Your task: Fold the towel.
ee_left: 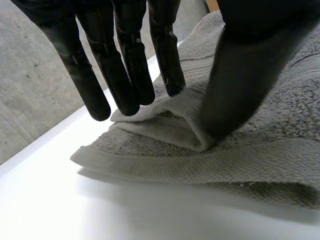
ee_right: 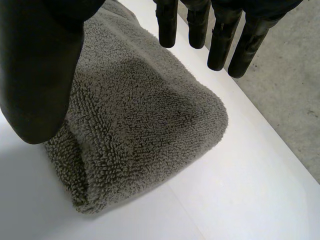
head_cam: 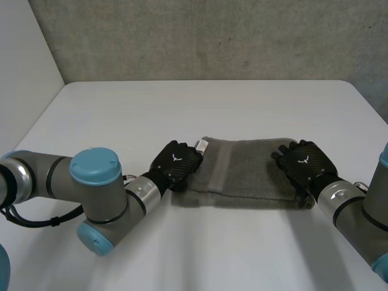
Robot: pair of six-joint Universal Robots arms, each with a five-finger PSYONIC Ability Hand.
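Your towel [head_cam: 251,176] lay folded on the tabletop [head_cam: 182,103], spanning both sets of fingers. Your left hand [head_cam: 176,162] pinched a raised fold at one end between thumb and straight fingers [ee_left: 167,60]. Your right hand [head_cam: 305,162] hovered over the other end, spread and holding nothing.

Left hand [head_cam: 176,161] pinching, right hand [head_cam: 305,161] straight-fingered

The towel [ee_right: 145,125] is seen as thick grey-green cloth, its looped pile rough below the right hand [ee_right: 40,65]; at the fingertips of the left hand [ee_left: 125,60] a flatter, tightly woven band is shown along the hem. Both hands are finished in smooth black material with a dull sheen; the table [head_cam: 182,109] is seen as white, smooth and faintly glossy; the wall [head_cam: 212,36] is grey, rough and matt.
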